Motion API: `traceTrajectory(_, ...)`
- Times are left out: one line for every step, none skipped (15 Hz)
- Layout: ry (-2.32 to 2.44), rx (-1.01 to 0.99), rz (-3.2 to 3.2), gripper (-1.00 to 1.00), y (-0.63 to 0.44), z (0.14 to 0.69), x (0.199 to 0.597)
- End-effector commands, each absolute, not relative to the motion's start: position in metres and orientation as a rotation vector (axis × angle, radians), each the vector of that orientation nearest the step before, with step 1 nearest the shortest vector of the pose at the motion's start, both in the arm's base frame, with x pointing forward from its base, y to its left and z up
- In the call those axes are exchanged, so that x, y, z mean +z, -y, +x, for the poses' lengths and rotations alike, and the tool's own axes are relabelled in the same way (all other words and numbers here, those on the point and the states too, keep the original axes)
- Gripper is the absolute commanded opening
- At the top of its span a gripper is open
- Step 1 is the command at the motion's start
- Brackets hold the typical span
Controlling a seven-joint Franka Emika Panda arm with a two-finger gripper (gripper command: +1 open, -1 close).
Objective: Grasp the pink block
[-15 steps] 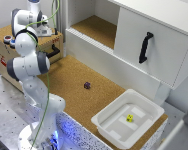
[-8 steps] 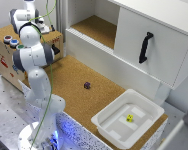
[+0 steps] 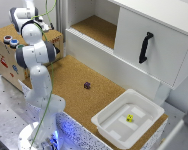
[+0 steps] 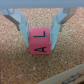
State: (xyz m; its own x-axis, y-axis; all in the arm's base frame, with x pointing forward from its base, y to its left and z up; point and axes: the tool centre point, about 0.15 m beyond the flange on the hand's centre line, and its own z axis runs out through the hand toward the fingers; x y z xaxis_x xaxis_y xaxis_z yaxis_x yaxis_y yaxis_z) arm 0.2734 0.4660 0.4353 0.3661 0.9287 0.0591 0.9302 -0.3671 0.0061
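Observation:
In the wrist view the pink block (image 4: 40, 41), marked with black letters, stands on cork between the two fingers of my gripper (image 4: 40, 30). The fingertips (image 4: 24, 26) sit close against its two sides; whether they press it I cannot tell. In the exterior view a tiny dark purplish-pink cube (image 3: 87, 85) lies on the cork mat (image 3: 69, 75), well apart from the arm (image 3: 36, 55). Whether it is the same block I cannot tell. The arm's hand (image 3: 25, 11) is high at the exterior view's upper left, and its fingers do not show there.
A white tray (image 3: 114, 127) holding a tiny yellow cube (image 3: 129, 118) sits at the cork mat's near corner. A white cabinet with a black handle (image 3: 145, 47) and an open cork-floored shelf (image 3: 96, 27) stands behind. A wooden box (image 3: 9, 55) is beside the arm.
The arm's upper links have turned and stand more upright than a second ago. The dark cube on the mat and the yellow cube in the tray have not moved.

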Motion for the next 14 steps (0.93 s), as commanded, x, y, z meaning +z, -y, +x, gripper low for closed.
traceTrajectory(1.781, 0.056, -2.673, -1.00, -0.481, 0.284, 0.445)
traceTrajectory(1.778, 0.041, -2.671, -1.00, -0.480, 0.285, 0.449)
traceTrajectory(1.777, 0.033, -2.670, -1.00, -0.477, 0.289, 0.455)
traceTrajectory(1.781, 0.020, -2.671, -1.00, -0.476, 0.292, 0.460)
traceTrajectory(1.802, 0.018, -2.651, -1.00, -0.475, 0.295, 0.464)
traceTrajectory(1.824, 0.017, -2.631, -1.00, -0.475, 0.296, 0.466)
traceTrajectory(1.855, 0.029, -2.613, -1.00, -0.474, 0.297, 0.464)
traceTrajectory(1.910, 0.013, -2.589, -1.00, -0.469, 0.295, 0.465)
traceTrajectory(1.875, 0.032, -2.585, -1.00, -0.468, 0.297, 0.467)
traceTrajectory(1.891, 0.045, -2.586, -1.00, -0.467, 0.294, 0.468)
traceTrajectory(1.857, 0.079, -2.597, -1.00, -0.469, 0.296, 0.470)
traceTrajectory(1.807, 0.079, -2.655, -1.00, -0.475, 0.301, 0.470)
traceTrajectory(1.745, 0.086, -2.695, -1.00, -0.480, 0.305, 0.473)
traceTrajectory(1.650, 0.100, -2.740, -1.00, -0.486, 0.310, 0.477)
